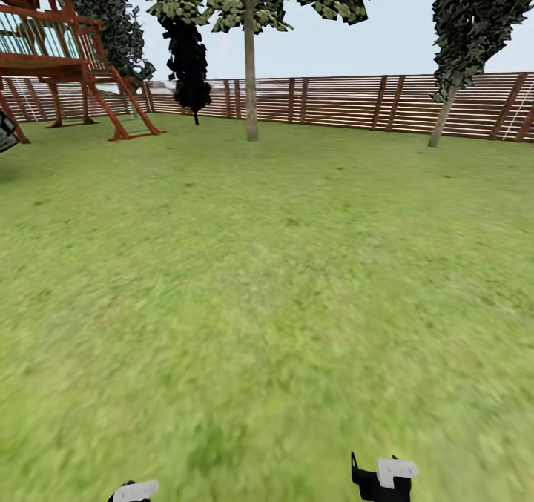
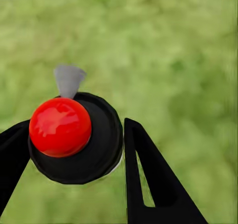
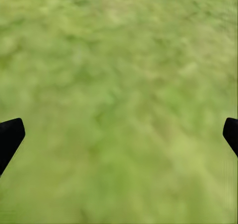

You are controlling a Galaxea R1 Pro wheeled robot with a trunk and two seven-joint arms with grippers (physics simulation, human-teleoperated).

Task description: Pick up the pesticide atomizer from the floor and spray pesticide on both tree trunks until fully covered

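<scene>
my left end effector (image 2: 74,149) is clamped on the atomizer (image 2: 74,139); in the left wrist view i look down on its red top, with the grey nozzle past it and one black finger on each side of the dark body. my right end effector (image 3: 119,134) holds nothing, its fingers wide apart over the grass (image 3: 119,60).

what can go wrong, i think: the bottle is round and small, so it may turn or slip between the fingers while the base drives. then the nozzle points away from the trunk and the spray misses. i also cannot tell how deep the fingers sit on it.

the near tree (image 1: 251,72) stands far ahead, and a second tree (image 1: 445,113) leans at the right by the fence (image 1: 341,101). the lawn between is open, nothing in the way. the wooden play frame (image 1: 67,57) is at the left, well apart from a straight path. the fence closes the room behind both trees.
</scene>
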